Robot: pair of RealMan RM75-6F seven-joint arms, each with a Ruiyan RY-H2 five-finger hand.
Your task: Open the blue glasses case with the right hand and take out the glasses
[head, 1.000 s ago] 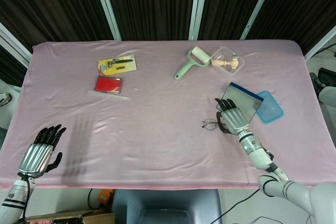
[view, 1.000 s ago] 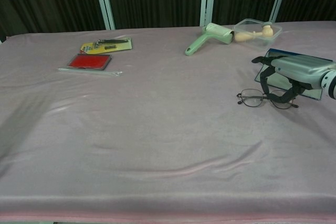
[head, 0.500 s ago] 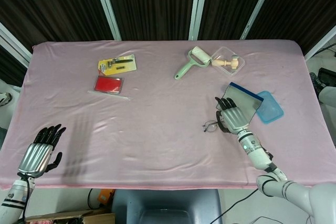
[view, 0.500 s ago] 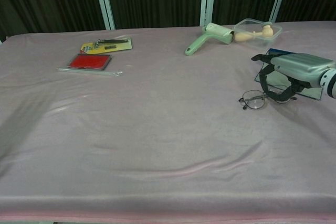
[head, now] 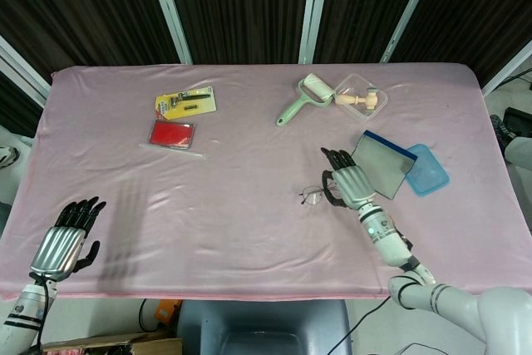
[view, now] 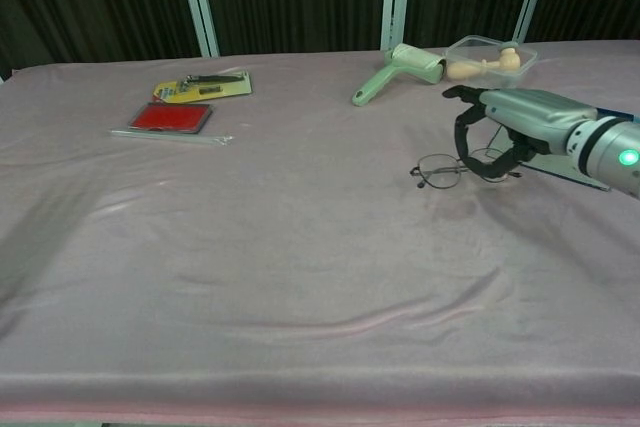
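The right robot hand [view: 500, 132] holds the glasses [view: 455, 169], fingers curled down around the frame, lifted just clear of the pink surface [head: 249, 180]. The blue glasses case [head: 397, 167] lies open just beside it, on its right. The left robot hand [head: 65, 239] rests near the front left edge, fingers loosely apart, holding nothing. My judgement: keep the grip light on the frame, avoid pressing the lenses, and lower them level onto bare cloth before releasing.
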